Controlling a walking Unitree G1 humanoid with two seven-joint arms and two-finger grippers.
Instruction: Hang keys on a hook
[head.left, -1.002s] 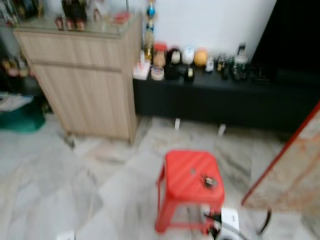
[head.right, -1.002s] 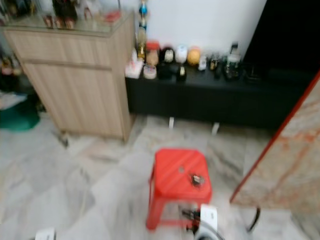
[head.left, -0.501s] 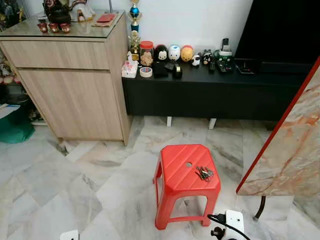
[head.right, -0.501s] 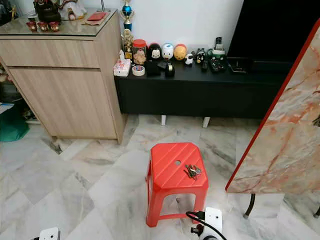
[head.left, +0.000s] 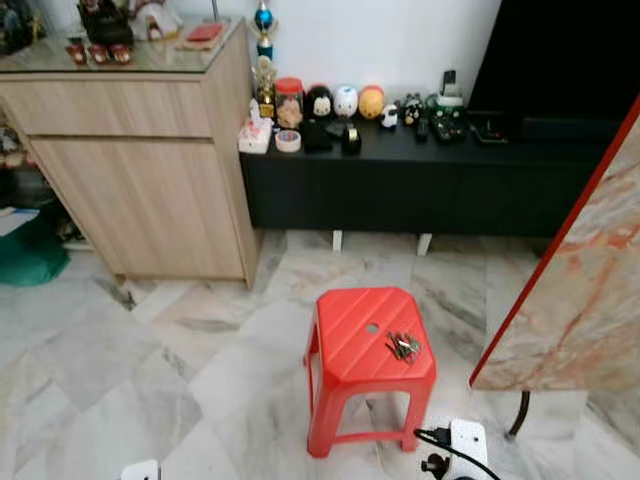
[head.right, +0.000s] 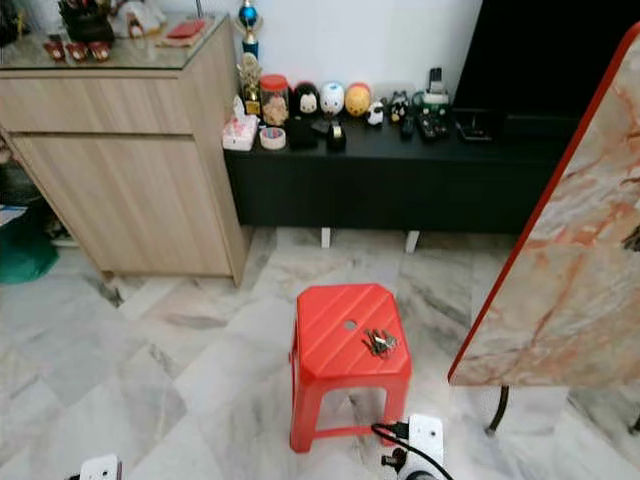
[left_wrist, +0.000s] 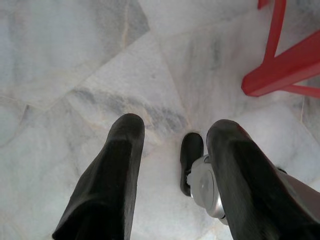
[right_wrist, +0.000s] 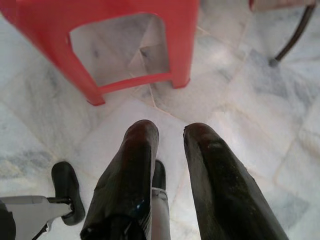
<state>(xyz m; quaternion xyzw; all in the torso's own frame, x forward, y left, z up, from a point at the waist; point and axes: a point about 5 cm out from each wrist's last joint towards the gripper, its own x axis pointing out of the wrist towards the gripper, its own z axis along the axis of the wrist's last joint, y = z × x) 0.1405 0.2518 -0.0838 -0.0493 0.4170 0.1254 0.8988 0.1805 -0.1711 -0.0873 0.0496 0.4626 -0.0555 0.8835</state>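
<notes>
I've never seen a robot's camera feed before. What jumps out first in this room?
The bright red plastic stool stands alone on the pale marble floor, with a small bunch of keys lying on its seat. Behind it, a long black low cabinet against the white wall carries a row of small figurines, next to a tall wooden cabinet. A marble-patterned tabletop with a red edge juts in at the right.

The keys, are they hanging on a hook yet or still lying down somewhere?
Still lying down. The keys rest in a bunch on top of the red stool, with nothing holding them.
</notes>
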